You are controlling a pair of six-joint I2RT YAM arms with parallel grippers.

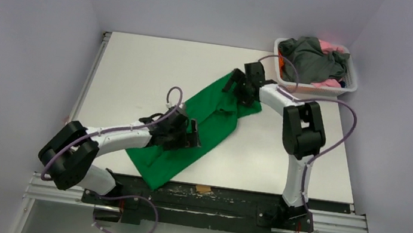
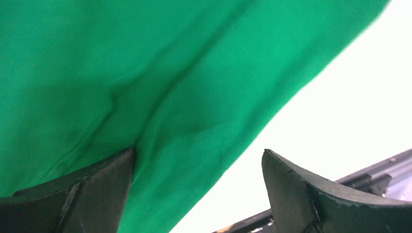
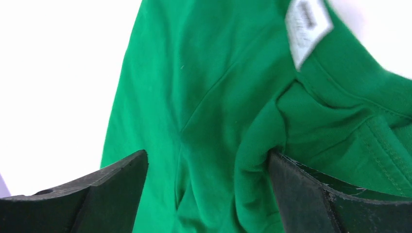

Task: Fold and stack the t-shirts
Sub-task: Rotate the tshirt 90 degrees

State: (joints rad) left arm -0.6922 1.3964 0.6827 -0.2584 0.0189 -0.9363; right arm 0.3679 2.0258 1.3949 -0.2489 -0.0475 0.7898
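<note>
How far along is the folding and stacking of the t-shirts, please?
Nothing is stacked yet. In hand: the green t-shirt, a rumpled strip on the table, with the left gripper and right gripper open over it. Left: other t-shirts heaped in the basket.

You see the green t-shirt (image 1: pixel 216 116) as soft matt cloth, finely creased, with a stitched collar and a white label (image 3: pixel 306 24). The fingers (image 2: pixel 92 194) of the left gripper (image 2: pixel 198 151) are matt black, rough at the edges. The table (image 1: pixel 137 71) is smooth matt white, the basket (image 1: pixel 310 88) white plastic, the rail (image 1: pixel 346 228) bare metal.
</note>
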